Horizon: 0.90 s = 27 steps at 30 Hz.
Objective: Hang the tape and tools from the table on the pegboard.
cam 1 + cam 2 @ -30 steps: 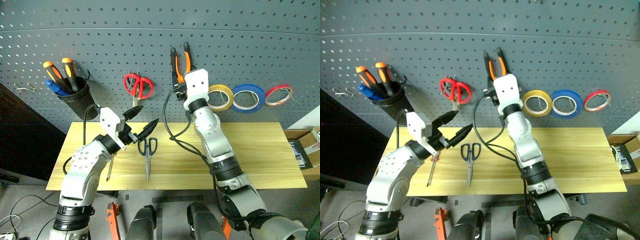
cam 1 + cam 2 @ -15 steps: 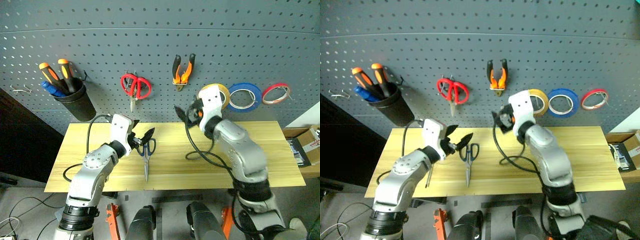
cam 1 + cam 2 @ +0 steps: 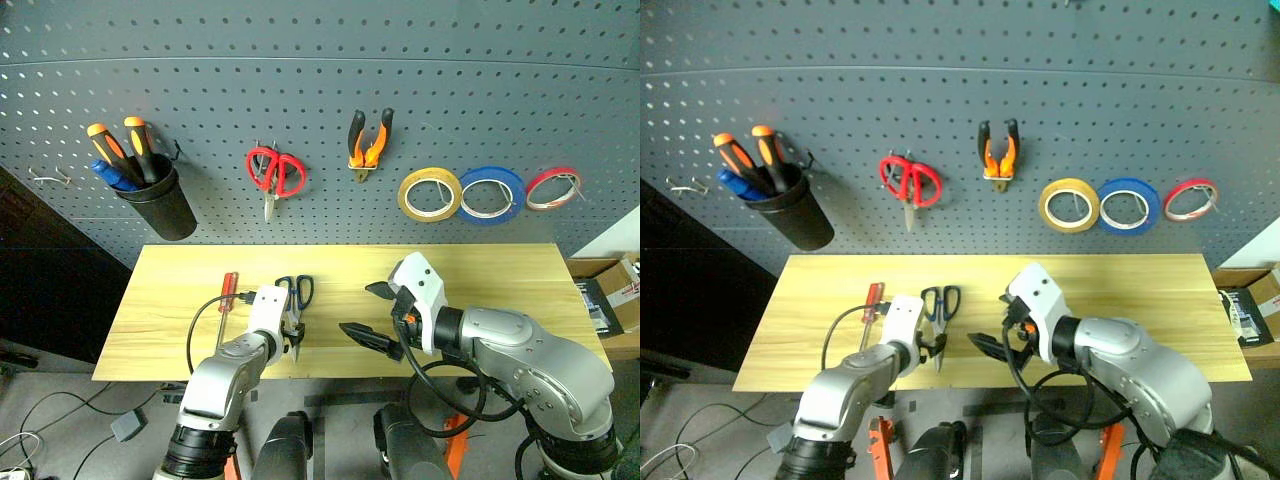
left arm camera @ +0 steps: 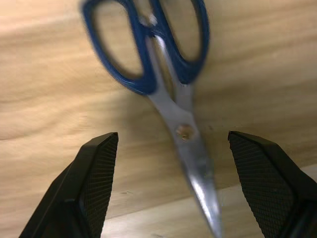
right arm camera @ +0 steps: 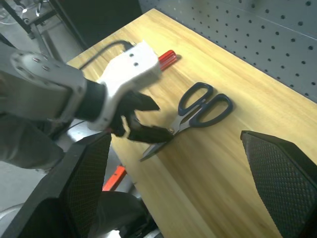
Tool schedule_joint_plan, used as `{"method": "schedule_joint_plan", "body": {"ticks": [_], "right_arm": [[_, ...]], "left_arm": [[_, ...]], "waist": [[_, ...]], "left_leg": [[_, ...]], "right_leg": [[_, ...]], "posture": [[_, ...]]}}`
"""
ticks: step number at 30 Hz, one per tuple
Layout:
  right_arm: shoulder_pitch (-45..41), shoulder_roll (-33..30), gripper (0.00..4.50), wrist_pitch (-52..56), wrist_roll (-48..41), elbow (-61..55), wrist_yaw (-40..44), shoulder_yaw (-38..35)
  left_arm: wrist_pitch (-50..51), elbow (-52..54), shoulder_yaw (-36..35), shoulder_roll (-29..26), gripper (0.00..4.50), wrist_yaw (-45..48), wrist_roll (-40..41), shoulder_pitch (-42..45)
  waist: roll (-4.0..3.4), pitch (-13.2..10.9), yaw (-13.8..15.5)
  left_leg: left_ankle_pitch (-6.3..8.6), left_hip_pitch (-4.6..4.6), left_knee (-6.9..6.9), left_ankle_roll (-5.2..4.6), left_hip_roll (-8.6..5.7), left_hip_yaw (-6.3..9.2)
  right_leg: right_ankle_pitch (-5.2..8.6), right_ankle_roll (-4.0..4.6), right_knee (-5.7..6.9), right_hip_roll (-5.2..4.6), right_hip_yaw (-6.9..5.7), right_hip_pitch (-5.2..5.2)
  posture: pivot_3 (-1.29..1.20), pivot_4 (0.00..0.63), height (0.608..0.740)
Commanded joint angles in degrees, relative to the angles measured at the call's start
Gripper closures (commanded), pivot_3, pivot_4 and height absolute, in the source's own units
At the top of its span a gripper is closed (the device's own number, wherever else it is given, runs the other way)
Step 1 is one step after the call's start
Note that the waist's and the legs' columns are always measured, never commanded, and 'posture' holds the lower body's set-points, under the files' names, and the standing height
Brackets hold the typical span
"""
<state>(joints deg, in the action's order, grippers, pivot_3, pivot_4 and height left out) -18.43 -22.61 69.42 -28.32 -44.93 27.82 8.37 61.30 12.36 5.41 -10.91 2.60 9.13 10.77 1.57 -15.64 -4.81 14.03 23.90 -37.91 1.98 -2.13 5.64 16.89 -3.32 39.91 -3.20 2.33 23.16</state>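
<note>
On table: scissors, screwdriver; pegboard behind.

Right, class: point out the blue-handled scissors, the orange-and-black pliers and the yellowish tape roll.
blue-handled scissors [image 4: 184, 132], left wrist view, on the pivot screw.
orange-and-black pliers [image 3: 369, 150], left eye view, where the handles meet.
yellowish tape roll [image 3: 405, 196], left eye view, on the ring's left band.

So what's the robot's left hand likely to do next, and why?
Probably lower a little and close on the blue-handled scissors. The left gripper hangs open with a finger on either side of the blades, and they lie flat on the table, not yet hung.
</note>
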Motion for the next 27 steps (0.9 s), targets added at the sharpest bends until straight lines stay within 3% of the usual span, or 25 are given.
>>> {"method": "schedule_joint_plan", "body": {"ticks": [1,6,16,19,24,27], "right_arm": [[-0.71,-0.33,0.02,-0.22,-1.57,-2.83,-0.86,-0.61],[-1.01,-0.9,0.02,-0.17,-2.2,-2.98,-1.42,-0.94],[0.11,-2.45,0.0,0.71,-5.01,-4.15,-2.77,-3.88],[0.41,-3.11,0.0,0.24,-5.65,-4.64,-3.15,-4.83],[2.08,-7.15,0.0,-12.66,0.34,-7.25,-2.39,-5.2],[3.67,-7.77,0.0,-14.92,-4.66,-8.24,1.33,-8.56]], "left_arm": [[1.03,-3.29,-0.32,2.22,0.73,-1.69,-1.3,2.23],[-1.08,-10.53,-1.01,7.48,0.73,-5.19,-3.14,4.86],[-4.42,-10.92,-1.6,6.97,3.79,-3.84,-4.49,4.02],[-5.64,-7.73,-2.02,6.06,3.81,-2.05,-3.78,2.81],[-13.72,5.06,0.79,-3.5,3.81,6.2,-4.41,-4.11],[-26.02,11.01,0.76,-10.86,3.81,10.21,-6.9,-10.02]], "waist": [[0.01,0.0,-0.04],[0.02,0.0,0.01],[0.02,0.01,-0.13],[0.02,0.01,-0.15],[0.01,-0.01,-0.52],[0.01,0.0,-0.3]], "left_leg": [[0.0,0.0,0.0,0.0,0.0,-0.01],[0.0,0.02,-0.01,0.0,-0.03,-0.02],[0.0,0.01,-0.01,0.0,-0.04,-0.03],[0.0,0.01,0.0,0.0,-0.04,-0.03],[0.01,0.04,0.08,0.01,0.06,-0.08],[0.01,0.04,0.11,0.02,0.11,-0.08]], "right_leg": [[0.0,0.0,-0.01,0.0,0.01,0.0],[0.0,0.0,-0.04,-0.04,0.02,0.0],[0.0,0.0,-0.04,-0.05,0.02,-0.02],[0.0,0.0,-0.05,-0.05,0.02,-0.02],[0.0,0.0,-0.13,0.0,0.05,0.05],[0.0,0.01,-0.25,0.0,0.01,0.01]], "posture": [[-0.12,0.259,0.74],[-0.14,0.257,0.74],[-0.16,0.25,0.74],[-0.16,0.248,0.74],[-0.16,0.25,0.74],[-0.15,0.251,0.74]]}}
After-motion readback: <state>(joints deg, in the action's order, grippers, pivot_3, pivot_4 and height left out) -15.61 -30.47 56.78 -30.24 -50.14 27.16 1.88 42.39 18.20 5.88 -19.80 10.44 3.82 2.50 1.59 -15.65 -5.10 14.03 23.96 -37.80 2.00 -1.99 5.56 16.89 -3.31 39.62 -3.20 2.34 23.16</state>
